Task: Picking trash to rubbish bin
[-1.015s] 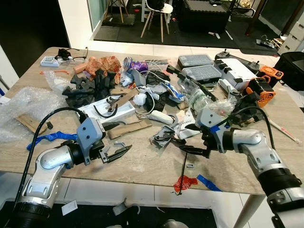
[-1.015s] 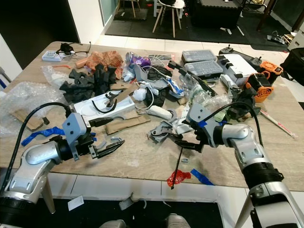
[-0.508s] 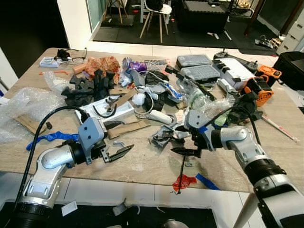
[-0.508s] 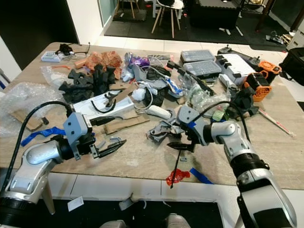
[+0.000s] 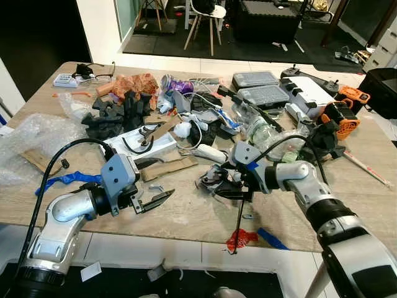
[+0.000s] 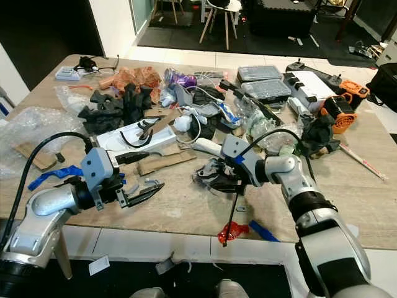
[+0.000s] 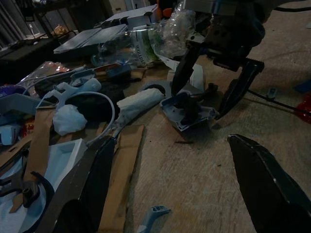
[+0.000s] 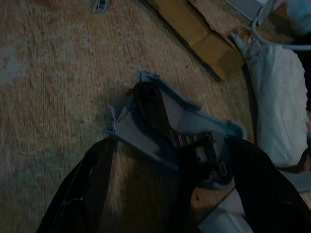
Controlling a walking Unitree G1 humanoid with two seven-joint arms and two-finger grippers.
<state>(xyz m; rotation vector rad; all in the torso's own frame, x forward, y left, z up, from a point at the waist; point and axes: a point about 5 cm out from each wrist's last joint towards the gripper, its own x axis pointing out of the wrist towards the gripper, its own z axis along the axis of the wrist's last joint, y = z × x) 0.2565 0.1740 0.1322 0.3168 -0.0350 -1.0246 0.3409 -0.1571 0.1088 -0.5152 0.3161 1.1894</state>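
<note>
Right pincer (image 5: 231, 186) moved left, fingers spread astride grey plastic scrap (image 8: 165, 128).

Cluttered table (image 5: 186, 214), placed around the broken plastic piece (image 5: 214, 180)

The right gripper (image 5: 227, 184) is set over the broken plastic piece, one finger on either side. The left gripper (image 5: 155, 202) is held to its left, apart, above the table's front part. A cardboard strip (image 5: 167, 167) lies left of the piece, a rolled paper (image 5: 211, 153) just behind it, a crushed plastic bottle (image 5: 263, 130) behind and right. A thin rod (image 5: 239, 217) runs from the piece toward the front edge.
</note>
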